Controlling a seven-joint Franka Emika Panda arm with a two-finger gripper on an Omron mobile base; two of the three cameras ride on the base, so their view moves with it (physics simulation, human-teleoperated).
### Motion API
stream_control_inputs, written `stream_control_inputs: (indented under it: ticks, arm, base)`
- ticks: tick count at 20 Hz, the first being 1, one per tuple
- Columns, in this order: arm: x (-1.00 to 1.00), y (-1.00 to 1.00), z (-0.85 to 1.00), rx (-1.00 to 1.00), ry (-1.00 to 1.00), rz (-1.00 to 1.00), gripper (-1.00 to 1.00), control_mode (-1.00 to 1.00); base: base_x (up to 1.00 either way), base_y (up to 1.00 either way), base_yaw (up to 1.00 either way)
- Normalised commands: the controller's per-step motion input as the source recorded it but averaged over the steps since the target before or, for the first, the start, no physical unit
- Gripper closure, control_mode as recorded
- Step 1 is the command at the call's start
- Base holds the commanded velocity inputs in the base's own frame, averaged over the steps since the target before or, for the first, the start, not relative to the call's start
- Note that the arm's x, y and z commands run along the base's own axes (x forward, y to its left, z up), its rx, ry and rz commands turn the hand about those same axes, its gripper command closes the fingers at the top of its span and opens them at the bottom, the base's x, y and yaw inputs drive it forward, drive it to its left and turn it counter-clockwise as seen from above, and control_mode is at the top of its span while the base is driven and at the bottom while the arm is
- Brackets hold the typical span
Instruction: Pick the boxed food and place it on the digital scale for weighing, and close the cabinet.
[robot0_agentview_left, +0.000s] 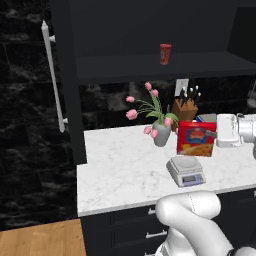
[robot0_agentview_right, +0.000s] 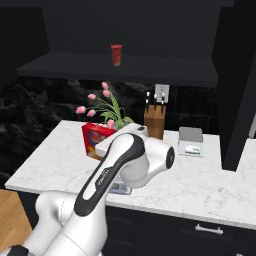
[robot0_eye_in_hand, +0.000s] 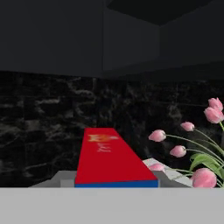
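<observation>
I'm seeing the boxed food (robot0_agentview_left: 196, 138) upright by the digital scale (robot0_agentview_left: 186, 170), picture face toward the counter's front edge, long axis stretching away in the hand view. The gripper (robot0_agentview_left: 218, 131) is sitting at its right side; I cannot tell whether it is gripping the box.

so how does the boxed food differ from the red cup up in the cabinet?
The boxed food is a broad flat-sided carton with a yellow-orange picture on its front; the red cup is a small plain round one. The boxed food is by the digital scale, beside the tulip vase; the red cup stands alone on the cabinet shelf. Both are red and upright.
</observation>
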Motion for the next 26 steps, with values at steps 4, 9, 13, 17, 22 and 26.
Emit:
stream_control_inputs:
  ticks: [4, 9, 13, 17, 22, 26]
  arm:
    - [0.14, -0.13, -0.38, 0.0, 0.05, 0.04, 1.0, -1.0]
    - [0.11, 0.0, -0.46, -0.02, 0.05, 0.02, 1.0, -1.0]
    - [0.16, -0.02, -0.41, 0.0, 0.01, 0.03, 1.0, -1.0]
    - [0.02, -0.08, -0.27, 0.0, -0.01, 0.03, 1.0, -1.0]
    - [0.01, -0.09, -0.25, 0.0, -0.04, 0.04, 1.0, -1.0]
    - [0.25, -0.01, -0.03, 0.0, -0.05, 0.01, 1.0, -1.0]
  base:
    - [0.0, 0.0, 0.0]
    - [0.0, 0.0, 0.0]
    - [0.0, 0.0, 0.0]
    - [0.0, 0.0, 0.0]
    - [0.0, 0.0, 0.0]
    - [0.0, 0.0, 0.0]
